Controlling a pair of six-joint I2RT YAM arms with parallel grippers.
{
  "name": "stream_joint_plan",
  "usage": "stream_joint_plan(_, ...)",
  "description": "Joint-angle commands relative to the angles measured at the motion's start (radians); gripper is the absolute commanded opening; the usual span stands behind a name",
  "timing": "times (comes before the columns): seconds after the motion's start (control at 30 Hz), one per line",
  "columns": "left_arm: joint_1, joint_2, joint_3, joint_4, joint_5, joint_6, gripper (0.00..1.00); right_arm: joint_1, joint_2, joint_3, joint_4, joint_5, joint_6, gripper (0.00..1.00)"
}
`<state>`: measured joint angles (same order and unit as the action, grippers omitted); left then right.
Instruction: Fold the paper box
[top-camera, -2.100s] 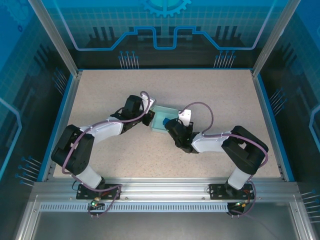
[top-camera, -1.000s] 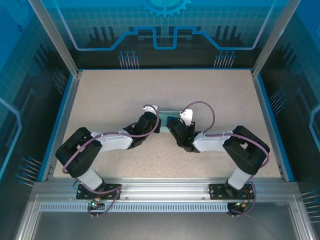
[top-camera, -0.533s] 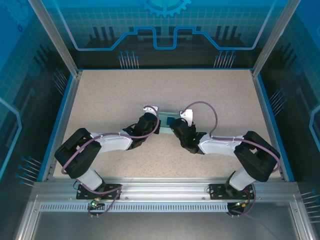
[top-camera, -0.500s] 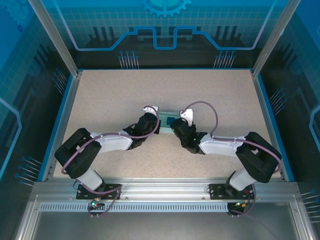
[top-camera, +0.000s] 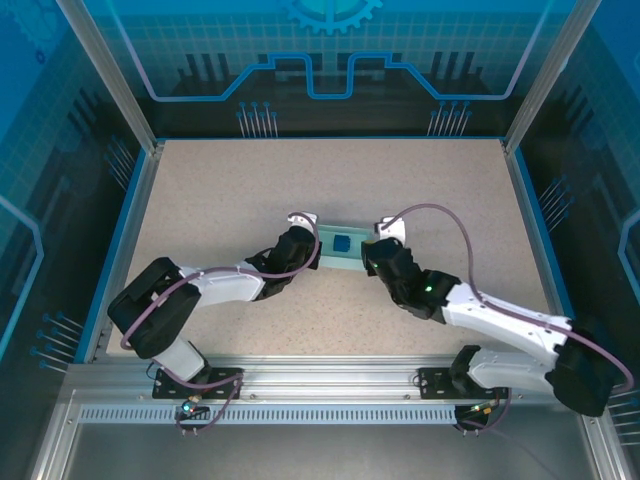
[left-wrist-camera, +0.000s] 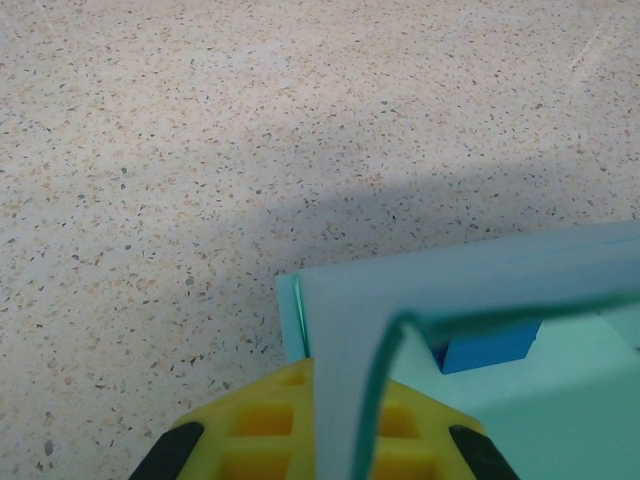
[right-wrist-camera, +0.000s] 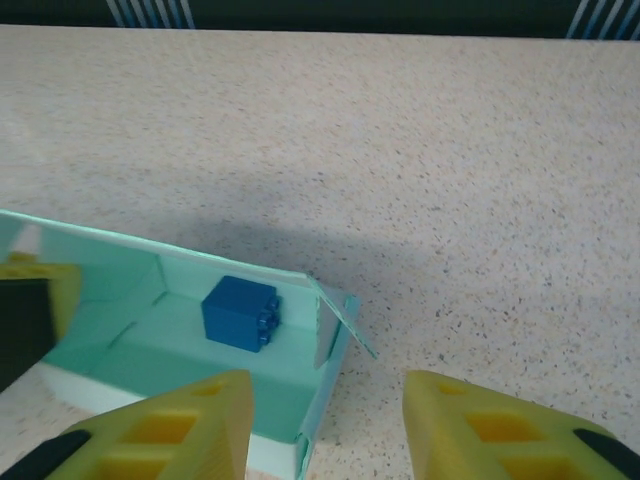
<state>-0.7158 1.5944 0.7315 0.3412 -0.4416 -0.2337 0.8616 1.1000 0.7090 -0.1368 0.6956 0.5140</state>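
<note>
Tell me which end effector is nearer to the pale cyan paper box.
Left. The left end effector pinches the paper box's wall; the right end effector is open beside its other end.

Robot lab test cell, by my read from the remote feed.

- Enclosure: aluminium extrusion posts (top-camera: 105, 75) frame the workspace; translucent blue wall panels (top-camera: 60, 150) are printed with grid, circuit-trace and gear graphics (top-camera: 330, 12).
- Speckled composite tabletop (top-camera: 220, 180), bordered by a blue rim (top-camera: 125, 240).
- Two small articulated arms, left arm (top-camera: 215, 285) and right arm (top-camera: 500, 320), are bolted to a slotted metal rail (top-camera: 330, 378) at the near edge.
- Purple cables (top-camera: 440, 215) loop along the arm links in the open.
- No domestic or office furnishings; everything looks purpose-built for bench experiments.
</note>
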Motion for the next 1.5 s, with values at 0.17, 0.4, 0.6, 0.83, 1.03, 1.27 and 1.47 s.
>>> stream_joint_plan(0.17,-0.011,-0.020,-0.020,-0.043,-0.008,0.013,0.00,-0.228,0.090,0.252,-0.160,-0.432,-0.161,0.48)
stream_joint_plan(0.4,-0.013,-0.015,-0.020,-0.038,-0.009,0.014,0.00,-0.315,0.367,0.489,-0.241,-0.611,-0.189,0.49)
stream_joint_plan(0.6,-0.019,-0.025,-0.025,-0.042,-0.012,0.011,0.00,-0.311,0.480,0.526,-0.283,-0.660,-0.174,0.46)
stream_joint_plan(0.83,-0.029,-0.038,-0.033,-0.052,-0.016,-0.004,0.03,-0.270,0.460,0.431,-0.250,-0.636,-0.143,0.45)
stream_joint_plan(1.03,-0.041,-0.066,-0.061,-0.059,-0.017,-0.027,0.13,-0.241,0.443,0.364,-0.220,-0.610,-0.116,0.44)
stream_joint_plan(1.27,-0.056,-0.105,-0.098,-0.076,-0.014,-0.046,0.29,-0.202,0.437,0.318,-0.195,-0.574,-0.098,0.42)
stream_joint_plan(1.47,-0.057,-0.169,-0.146,-0.105,-0.007,-0.050,0.45,-0.183,0.439,0.288,-0.187,-0.543,-0.089,0.42)
